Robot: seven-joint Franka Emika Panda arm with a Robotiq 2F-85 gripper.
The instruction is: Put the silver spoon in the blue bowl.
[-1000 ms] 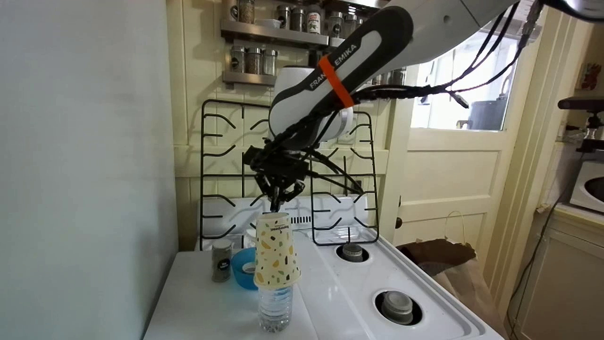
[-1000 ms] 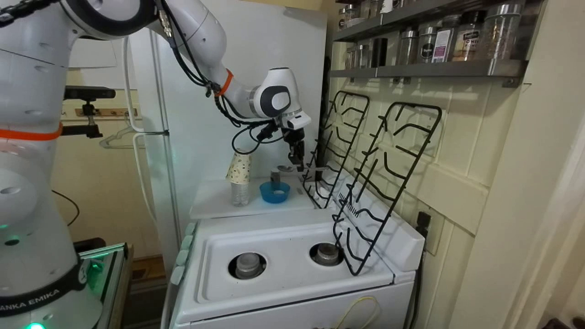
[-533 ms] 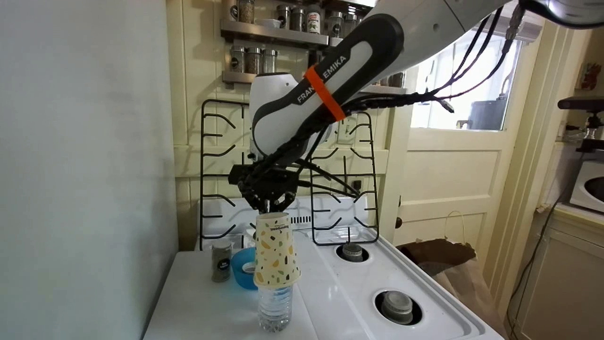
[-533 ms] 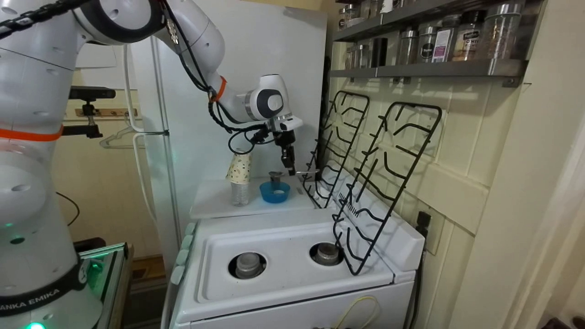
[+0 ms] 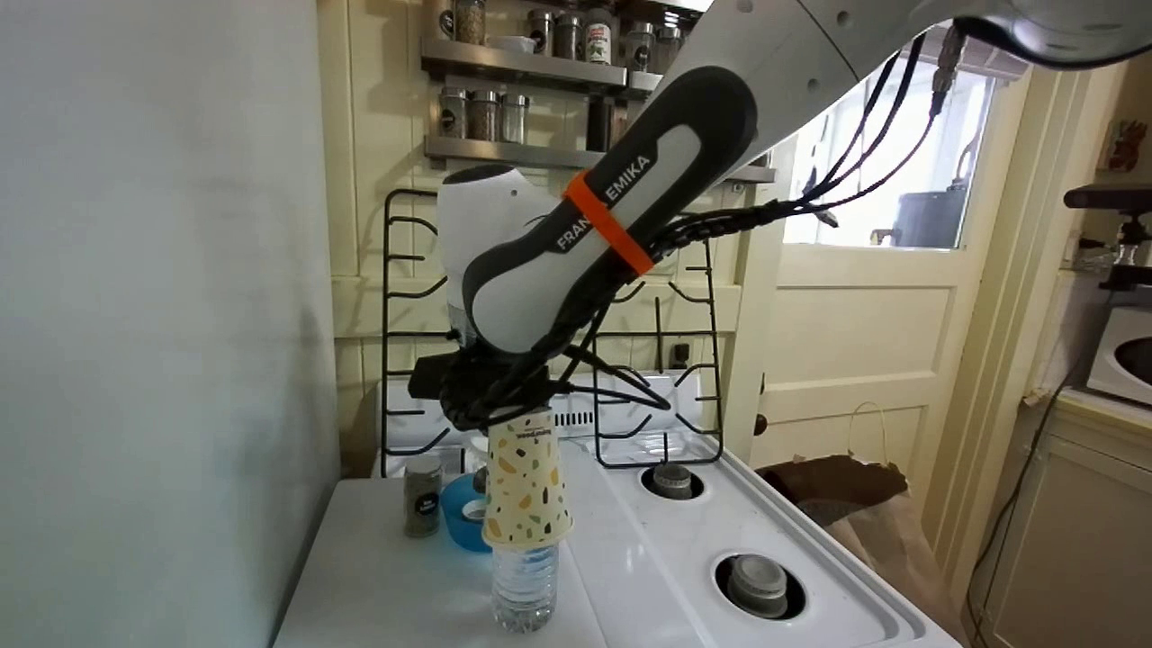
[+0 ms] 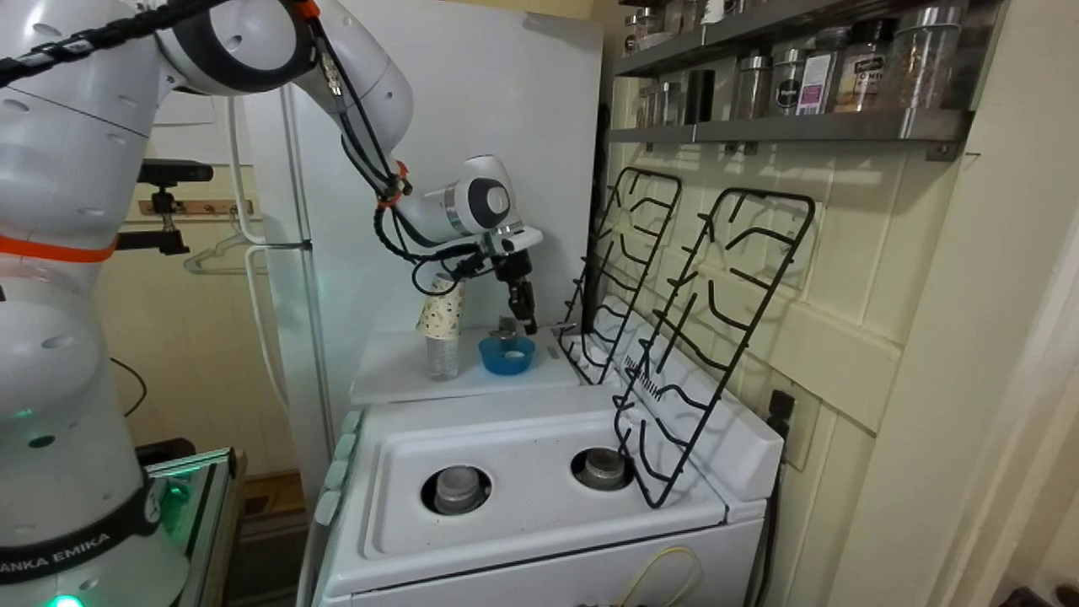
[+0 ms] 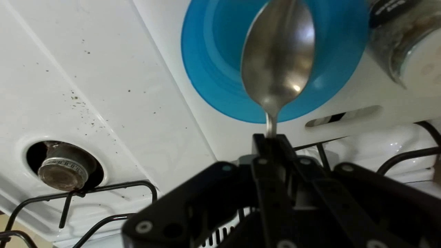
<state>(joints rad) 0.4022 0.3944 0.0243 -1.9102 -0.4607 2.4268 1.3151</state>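
"Looking in the wrist view, what has the gripper [image 7: 271,137] got?"

"The silver spoon [image 7: 277,57], by its handle. The fingertips are pressed together on it, and the spoon's head sticks out in front of them."

"So where is that head?"

"Over the blue bowl [image 7: 203,75], covering part of it in the wrist view. In an exterior view it shows just above the rim, with the handle poking out on the gripper's other side. How big the gap is down to the bowl, I can't tell."

"What stands near the bowl?"

"A jar [image 7: 392,38] is just beside it; whether they touch, I can't tell. A clear bottle [image 5: 525,589] stands near as well, with a spotted paper cup [image 5: 528,477] upside down over its top. In an exterior view that cup hides part of the bowl."

"And what is under them?"

"A flat white surface [image 5: 387,580], right next to the burners [image 5: 757,580]. Two black grates [image 6: 748,327] stand tilted back toward the wall [image 6: 885,253] at the rear of the stove [image 6: 527,480]."
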